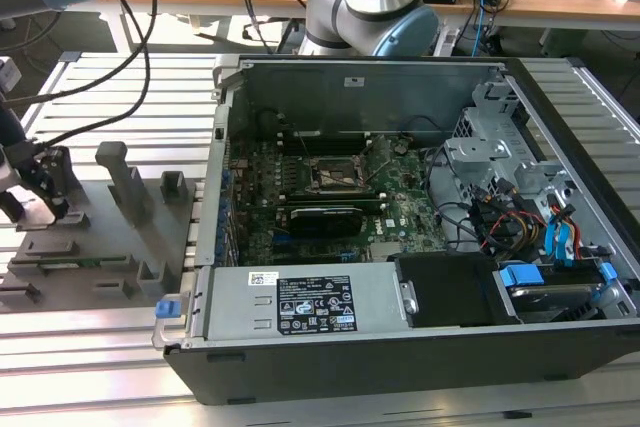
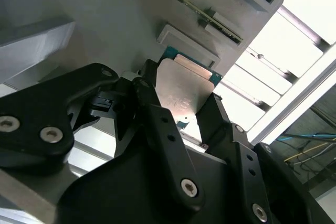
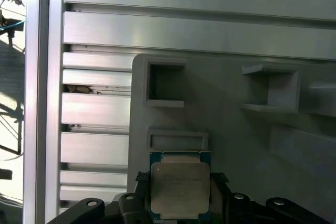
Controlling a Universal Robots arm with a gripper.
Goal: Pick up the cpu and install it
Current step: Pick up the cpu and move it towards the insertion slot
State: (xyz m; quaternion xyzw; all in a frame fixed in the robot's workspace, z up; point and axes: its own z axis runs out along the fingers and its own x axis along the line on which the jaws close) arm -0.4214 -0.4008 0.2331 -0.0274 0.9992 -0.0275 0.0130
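Cpu (image 3: 180, 190) silvery top toward wrist cameras, between my fingers (image 2: 157, 124), over grey fixture (image 3: 236, 145); could not tell if it was lifted or resting. My claw (image 2: 181, 93) pinched cpu by two opposite edges. In exterior view, claw was low at fixture on slatted table (image 1: 100, 347), well apart from open computer case (image 1: 330, 87), toward exterior view's left.
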